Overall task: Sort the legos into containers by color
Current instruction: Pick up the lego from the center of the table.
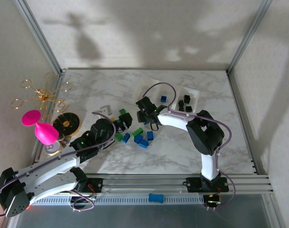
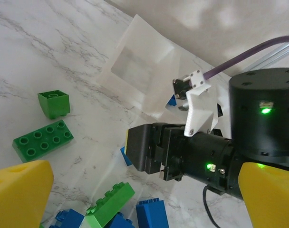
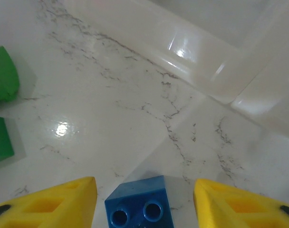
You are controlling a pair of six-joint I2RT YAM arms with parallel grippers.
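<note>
The blue brick lay on the marble tabletop near the white tray of bins. Its lower part was cut off by the frame edge, so its long axis could not be told; two studs faced the camera. The right gripper straddled it, fingers parted and not touching. The left gripper gaped wide, holding nothing.

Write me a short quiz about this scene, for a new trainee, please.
1. True or false: a blue brick lies between the open jaws of the right gripper.
2. In the top view, what colour are the bricks in the rightmost bin? A green, B black, C blue.
3. Fill in: the left gripper is ____.
Key: 1 true; 2 B; 3 open.
</note>
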